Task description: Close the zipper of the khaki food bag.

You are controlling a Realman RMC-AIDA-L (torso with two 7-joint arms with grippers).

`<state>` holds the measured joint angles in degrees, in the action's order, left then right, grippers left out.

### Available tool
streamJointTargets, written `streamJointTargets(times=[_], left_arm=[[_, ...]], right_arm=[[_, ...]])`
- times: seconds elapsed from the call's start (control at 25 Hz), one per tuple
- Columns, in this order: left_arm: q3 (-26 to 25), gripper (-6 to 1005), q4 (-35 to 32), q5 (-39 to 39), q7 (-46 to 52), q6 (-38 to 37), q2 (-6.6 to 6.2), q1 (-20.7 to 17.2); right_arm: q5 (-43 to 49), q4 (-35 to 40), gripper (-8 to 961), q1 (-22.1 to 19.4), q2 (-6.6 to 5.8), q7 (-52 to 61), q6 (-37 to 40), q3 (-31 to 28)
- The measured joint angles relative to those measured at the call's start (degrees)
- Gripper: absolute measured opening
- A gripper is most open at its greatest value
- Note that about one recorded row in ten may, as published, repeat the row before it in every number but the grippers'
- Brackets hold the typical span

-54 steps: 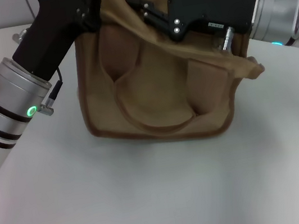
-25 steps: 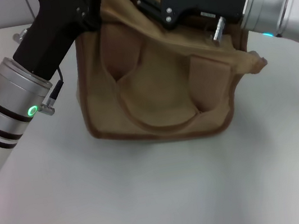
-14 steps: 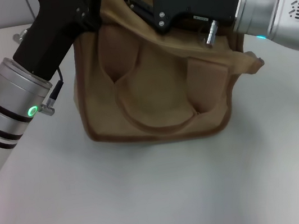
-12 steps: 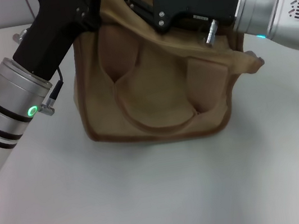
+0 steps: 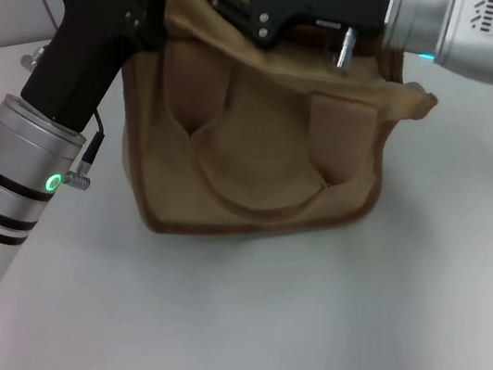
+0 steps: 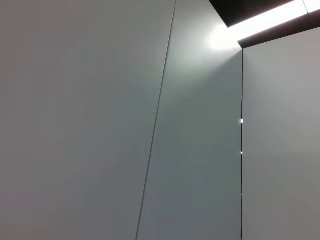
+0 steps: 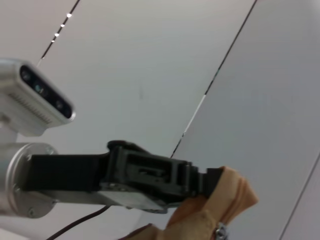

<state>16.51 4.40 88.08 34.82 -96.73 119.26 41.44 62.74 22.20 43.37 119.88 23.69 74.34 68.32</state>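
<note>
The khaki food bag point(image 5: 258, 136) stands upright on the table point(image 5: 251, 334), its front handle drooping. The left gripper point(image 7: 207, 182) clamps its top corner. Whether the right gripper point(image 5: 223, 6) is apart or together, I cannot tell

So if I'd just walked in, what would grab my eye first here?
Probably the khaki food bag, a boxy tan tote standing on the pale table. Two big black-and-silver arms meet over its top: the left gripper pinches the bag's upper left corner, and the right gripper reaches in across its top edge. The right wrist view shows that pinched corner beside a small silver zipper pull.
</note>
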Motion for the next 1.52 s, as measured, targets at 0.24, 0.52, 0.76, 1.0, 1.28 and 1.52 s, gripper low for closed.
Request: streamJointTargets(times=[0.24,0.52,0.76,1.0,1.28,1.52], left_arm=[[-0.31,9,-0.03,0.01,-0.01,0.03,0.00,-0.11],[-0.34,9,-0.02,-0.02,-0.04,0.06,0.00,-0.13],[-0.33,9,0.01,0.00,-0.08,0.15,0.00,-0.15],[-0.38,9,-0.09,-0.08,-0.07,0.16,0.01,-0.06],[-0.51,13,-0.18,-0.05,-0.09,0.17,0.00,0.00],[-0.52,24,-0.13,-0.10,-0.08,0.39,0.00,0.05]], right_arm=[[-0.13,0.72,285,-0.20,0.00,-1.49,-1.14,1.15],[-2.30,0.77,335,-0.33,0.00,-2.82,-1.95,1.92],[-2.85,2.08,439,-0.77,-0.01,-3.78,-2.39,5.83],[-6.72,3.41,484,-1.95,0.02,-3.96,-3.37,7.67],[-7.56,4.19,467,-2.89,0.01,-5.08,-3.33,9.10],[-7.63,4.21,359,-2.92,0.01,-6.66,-3.32,10.12]])
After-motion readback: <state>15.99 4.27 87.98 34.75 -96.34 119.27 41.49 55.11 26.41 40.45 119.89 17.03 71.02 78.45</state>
